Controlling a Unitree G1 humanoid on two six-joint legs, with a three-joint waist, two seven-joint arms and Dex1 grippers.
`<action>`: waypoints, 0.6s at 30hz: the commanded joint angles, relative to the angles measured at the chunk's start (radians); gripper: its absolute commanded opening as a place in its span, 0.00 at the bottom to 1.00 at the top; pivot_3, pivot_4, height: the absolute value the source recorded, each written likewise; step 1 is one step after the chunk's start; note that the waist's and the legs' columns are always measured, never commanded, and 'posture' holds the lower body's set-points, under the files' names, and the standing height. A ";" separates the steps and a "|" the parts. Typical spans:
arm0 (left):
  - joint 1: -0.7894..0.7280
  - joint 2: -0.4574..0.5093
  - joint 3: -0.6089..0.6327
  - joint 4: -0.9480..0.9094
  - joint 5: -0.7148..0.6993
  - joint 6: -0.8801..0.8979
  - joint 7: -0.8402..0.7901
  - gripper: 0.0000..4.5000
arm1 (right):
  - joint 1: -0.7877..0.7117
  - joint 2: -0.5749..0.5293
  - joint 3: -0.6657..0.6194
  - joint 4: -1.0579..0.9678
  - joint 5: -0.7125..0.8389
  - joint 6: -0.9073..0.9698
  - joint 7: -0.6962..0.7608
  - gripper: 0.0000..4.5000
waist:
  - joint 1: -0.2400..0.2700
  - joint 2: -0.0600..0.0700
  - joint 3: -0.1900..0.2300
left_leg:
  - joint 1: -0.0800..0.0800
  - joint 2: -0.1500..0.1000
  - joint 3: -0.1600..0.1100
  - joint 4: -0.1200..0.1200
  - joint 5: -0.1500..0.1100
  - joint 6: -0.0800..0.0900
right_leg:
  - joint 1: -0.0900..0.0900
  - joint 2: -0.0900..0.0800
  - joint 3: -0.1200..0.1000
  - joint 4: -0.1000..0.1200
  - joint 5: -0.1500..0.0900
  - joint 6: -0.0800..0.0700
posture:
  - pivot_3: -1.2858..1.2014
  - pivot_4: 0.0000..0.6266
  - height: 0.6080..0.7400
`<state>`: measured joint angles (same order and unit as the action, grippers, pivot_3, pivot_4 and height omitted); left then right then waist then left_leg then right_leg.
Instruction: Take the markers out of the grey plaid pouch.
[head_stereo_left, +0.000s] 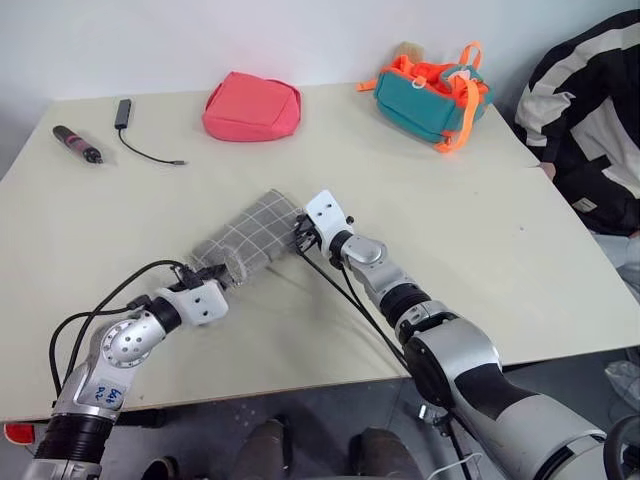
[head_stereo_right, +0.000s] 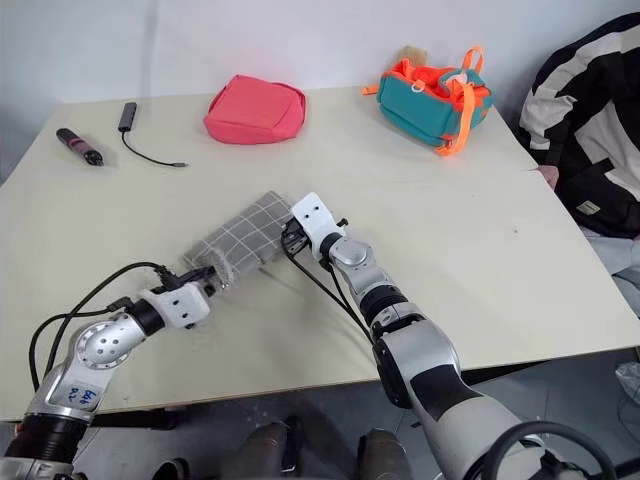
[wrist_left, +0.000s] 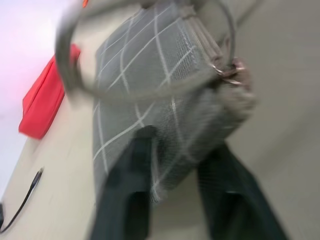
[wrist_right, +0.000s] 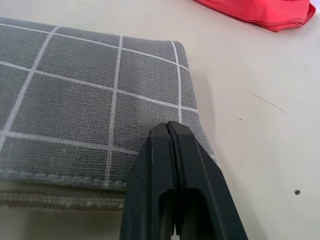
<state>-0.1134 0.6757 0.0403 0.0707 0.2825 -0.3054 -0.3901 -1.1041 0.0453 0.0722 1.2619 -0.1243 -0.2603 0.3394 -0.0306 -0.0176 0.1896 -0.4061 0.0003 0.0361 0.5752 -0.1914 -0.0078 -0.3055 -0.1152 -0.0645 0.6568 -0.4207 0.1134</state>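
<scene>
The grey plaid pouch lies flat in the middle of the table, its zip end with a ring pull toward my left arm. My left gripper is closing on that near end, and its fingers straddle the fabric. At the pouch's far right corner, my right gripper has its fingertips pressed together against the cloth. I cannot tell whether they pinch it. The markers are out of view.
A pink-red pouch and a teal-and-orange bag sit at the back of the table. A dark pen-like tool and a black cable lie at the far left. A person in a striped jacket sits at the right.
</scene>
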 joint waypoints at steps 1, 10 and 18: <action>0.034 -0.014 -0.041 0.023 0.018 0.040 -0.014 0.01 | 0.003 0.001 -0.007 -0.034 0.008 -0.013 0.006 0.00 | 0.000 0.001 -0.001 | 0.000 0.000 0.000 0.000 0.000 0.000 | 0.000 0.000 0.000 0.000 0.000 0.000 | 0.52 0.24 1.00; 0.020 -0.001 -0.062 -0.014 0.089 0.031 0.023 0.00 | 0.021 0.000 -0.065 -0.119 0.113 0.005 0.189 0.08 | 0.001 0.001 -0.001 | 0.000 0.000 0.000 0.000 -0.001 0.000 | 0.000 0.000 0.000 -0.001 0.000 0.000 | 0.52 0.24 1.00; -0.003 0.002 -0.092 -0.031 0.235 -0.002 0.129 0.00 | 0.220 -0.083 -0.010 -0.610 0.250 0.254 0.503 0.66 | 0.016 0.002 -0.001 | 0.000 -0.001 0.000 0.001 -0.004 0.002 | 0.001 -0.001 0.002 -0.001 0.000 0.000 | 0.52 0.24 1.00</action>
<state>-0.1255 0.6839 -0.0110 0.0073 0.4582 -0.3165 -0.2827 -0.9033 -0.0297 0.0435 0.7683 0.0940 -0.0802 0.8000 -0.0147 -0.0160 0.1887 -0.4062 -0.0009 0.0360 0.5764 -0.1951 -0.0053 -0.3040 -0.1164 -0.0623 0.6550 -0.4206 0.1134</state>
